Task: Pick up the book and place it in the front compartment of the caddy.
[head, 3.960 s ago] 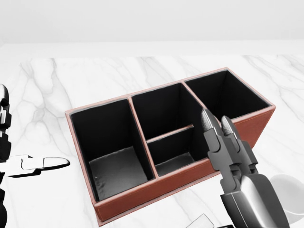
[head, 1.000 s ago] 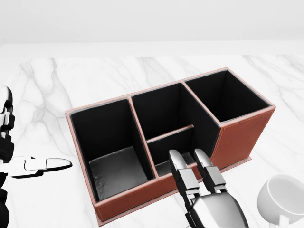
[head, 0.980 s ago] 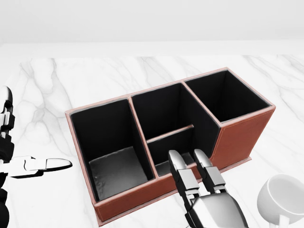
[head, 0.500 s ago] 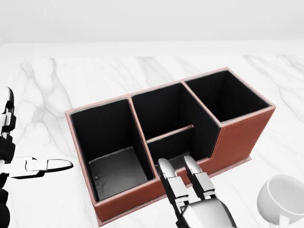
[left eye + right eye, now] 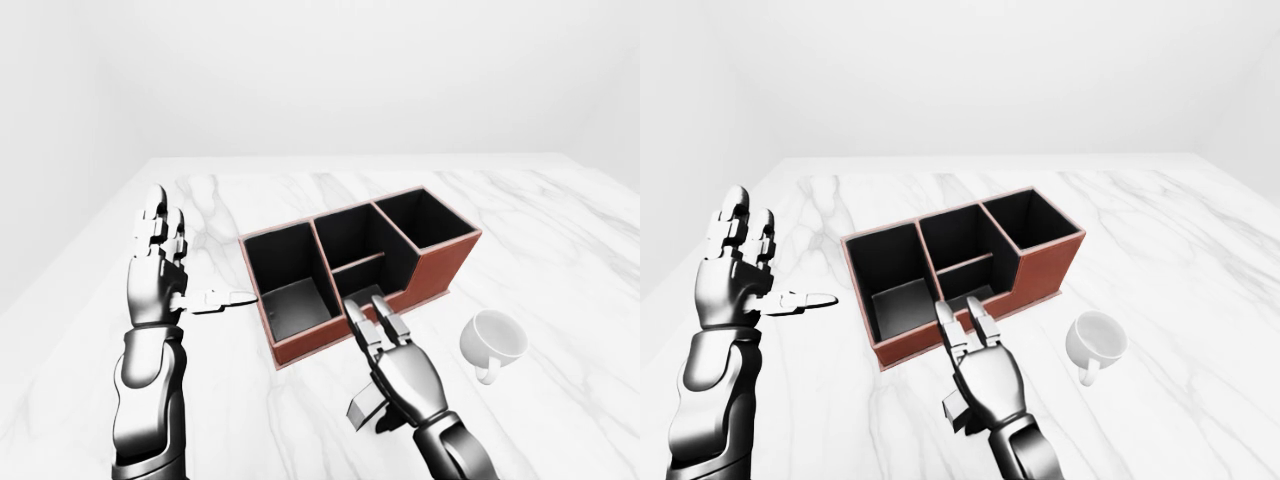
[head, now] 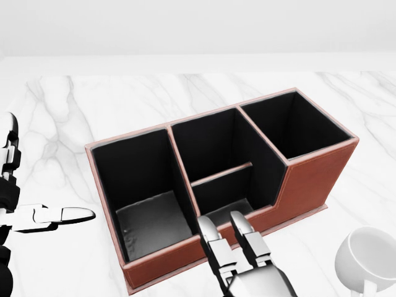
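Observation:
The caddy (image 5: 440, 275) is a brown box with black compartments on the marble table, at the middle of the left-eye view. Its low compartment faces the bottom of the view. My right hand (image 5: 368, 315) is open with fingers stretched out, just below the caddy's low wall. It hovers over a small grey flat thing, apparently the book (image 5: 362, 405), which peeks out from under the palm on the tabletop. I cannot tell whether the hand touches it. My left hand (image 5: 190, 262) is open and raised to the left of the caddy, holding nothing.
A white mug (image 5: 495, 340) stands on the table to the right of my right hand and below the caddy's right end. The marble table (image 5: 560, 230) stretches out on all sides, with white walls behind.
My right hand has drawn back from over the caddy's right side, down and to the left in the head view, to its low wall. The left hand has barely moved.

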Motion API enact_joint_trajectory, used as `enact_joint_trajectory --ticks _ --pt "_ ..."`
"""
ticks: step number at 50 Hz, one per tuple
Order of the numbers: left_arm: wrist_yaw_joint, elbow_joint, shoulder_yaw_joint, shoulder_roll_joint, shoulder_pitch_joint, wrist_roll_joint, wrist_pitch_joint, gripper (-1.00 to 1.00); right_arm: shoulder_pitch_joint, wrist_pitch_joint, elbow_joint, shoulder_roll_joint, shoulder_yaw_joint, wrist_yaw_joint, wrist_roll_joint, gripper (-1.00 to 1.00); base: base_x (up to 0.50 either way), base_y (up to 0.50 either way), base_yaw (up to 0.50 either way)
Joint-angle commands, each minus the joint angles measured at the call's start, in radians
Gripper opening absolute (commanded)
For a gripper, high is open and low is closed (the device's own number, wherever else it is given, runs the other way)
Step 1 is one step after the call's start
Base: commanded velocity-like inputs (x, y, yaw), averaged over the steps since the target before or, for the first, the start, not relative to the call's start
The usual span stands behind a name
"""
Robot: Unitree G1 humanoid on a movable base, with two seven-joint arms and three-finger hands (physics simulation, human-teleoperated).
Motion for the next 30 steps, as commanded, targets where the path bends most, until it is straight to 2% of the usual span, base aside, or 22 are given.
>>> enact_joint_trajectory --ticks 1,30 --pt "0.000 0.000 -0.001 0.000 -0.002 0.000 0.000 1.00 -0.002 0.000 0.016 -0.006 0.013 -0.009 -0.005 1.00 0.00 0.00 0.00" --pt "-0.002 0.003 -0.002 -0.001 0.002 0.003 0.000 1.00 0.021 0.000 0.090 -0.028 0.044 -0.077 -0.016 1.00 0.00 0.00 0.00"
